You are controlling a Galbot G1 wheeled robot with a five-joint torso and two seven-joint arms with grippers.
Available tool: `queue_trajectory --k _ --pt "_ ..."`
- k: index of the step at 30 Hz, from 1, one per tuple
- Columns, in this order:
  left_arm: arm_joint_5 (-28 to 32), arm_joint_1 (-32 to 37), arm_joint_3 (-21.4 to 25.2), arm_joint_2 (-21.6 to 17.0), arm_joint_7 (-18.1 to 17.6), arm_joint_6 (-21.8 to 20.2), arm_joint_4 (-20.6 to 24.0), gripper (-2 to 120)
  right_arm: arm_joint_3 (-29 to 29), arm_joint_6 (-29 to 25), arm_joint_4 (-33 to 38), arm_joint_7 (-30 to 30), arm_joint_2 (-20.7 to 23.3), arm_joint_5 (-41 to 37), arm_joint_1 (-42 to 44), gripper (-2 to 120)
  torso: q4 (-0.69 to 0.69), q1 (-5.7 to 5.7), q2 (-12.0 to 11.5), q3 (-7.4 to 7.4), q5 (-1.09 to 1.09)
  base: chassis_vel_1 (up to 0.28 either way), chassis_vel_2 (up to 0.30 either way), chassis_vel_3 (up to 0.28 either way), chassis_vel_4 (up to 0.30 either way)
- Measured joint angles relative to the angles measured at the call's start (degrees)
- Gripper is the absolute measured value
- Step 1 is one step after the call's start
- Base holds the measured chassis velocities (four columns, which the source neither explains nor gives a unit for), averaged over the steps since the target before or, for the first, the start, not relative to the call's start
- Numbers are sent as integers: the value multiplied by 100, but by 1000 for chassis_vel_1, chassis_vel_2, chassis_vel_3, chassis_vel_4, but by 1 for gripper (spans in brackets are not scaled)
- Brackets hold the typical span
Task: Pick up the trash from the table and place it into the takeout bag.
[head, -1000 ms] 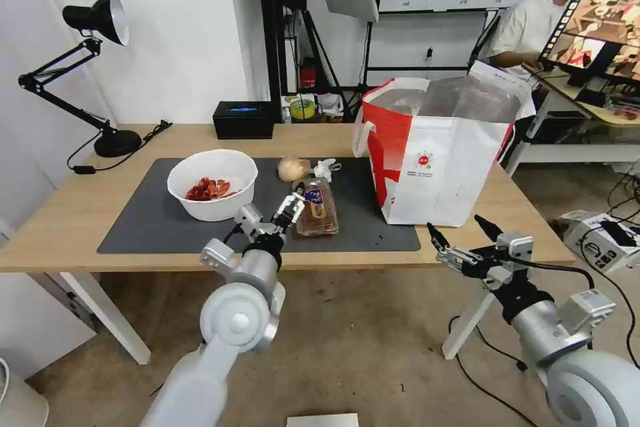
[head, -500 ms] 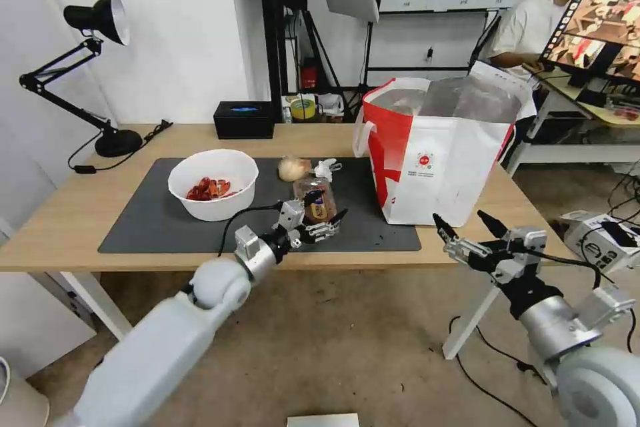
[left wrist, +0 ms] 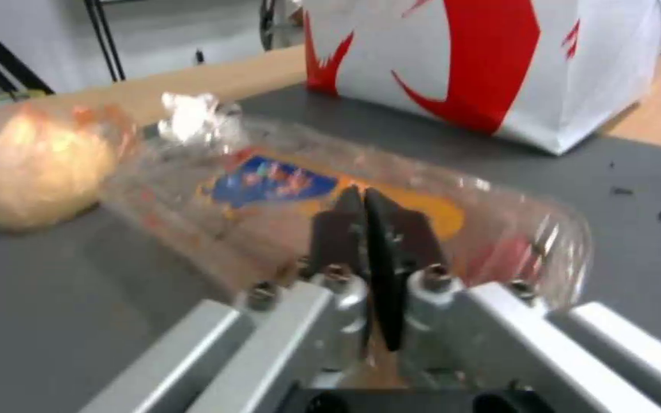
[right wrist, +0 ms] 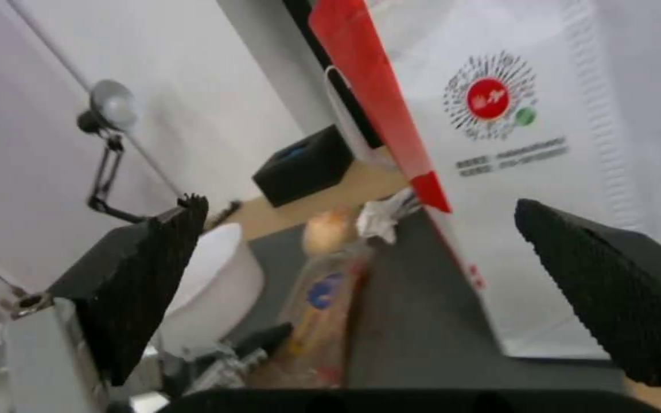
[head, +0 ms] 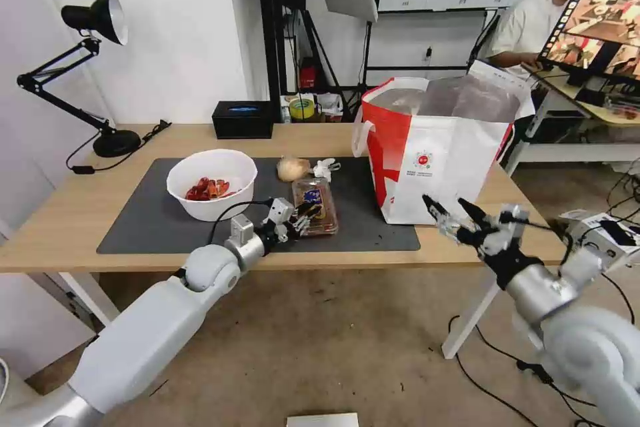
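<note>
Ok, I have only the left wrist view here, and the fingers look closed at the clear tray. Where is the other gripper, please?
Observer: The right gripper hovers open at the front edge of the table, just before the takeout bag, holding nothing.
Operator: And is there other trash that my view misses?
Observer: Yes, a white bowl with red shells stands on the mat, to the left of the tray that the left gripper is over, closed on nothing.
Operator: Is the bag ready to receive things?
Observer: Its top stands open in the head view, with the silver lining showing.
</note>
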State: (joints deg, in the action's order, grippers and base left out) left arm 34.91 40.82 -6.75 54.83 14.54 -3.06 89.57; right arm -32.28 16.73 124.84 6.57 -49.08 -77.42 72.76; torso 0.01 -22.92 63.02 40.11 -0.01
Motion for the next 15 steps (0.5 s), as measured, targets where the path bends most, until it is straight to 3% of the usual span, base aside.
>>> queue_trajectory --k 3,6,10,15 --pt "0 60 4 -20 -3 1 0 0 340 234 -267 243 21 -555 -494 100 0 0 0 0 0 0 0 0 0" --pt "11 99 5 -24 -30 31 1 0 1332 872 -997 930 -127 -1281 -1605 100 1 -1 0 1 0 0 0 0 0" --pt "83 33 -25 -41 -76 43 -3 0 1950 1359 -1466 1312 -390 -1476 -2233 100 -1 -1 0 0 0 0 0 0 0" --pt "137 21 -46 -58 -117 55 -21 0 2317 1425 -1846 1720 -754 -1643 -2701 100 -1 0 0 0 -2 0 0 0 0"
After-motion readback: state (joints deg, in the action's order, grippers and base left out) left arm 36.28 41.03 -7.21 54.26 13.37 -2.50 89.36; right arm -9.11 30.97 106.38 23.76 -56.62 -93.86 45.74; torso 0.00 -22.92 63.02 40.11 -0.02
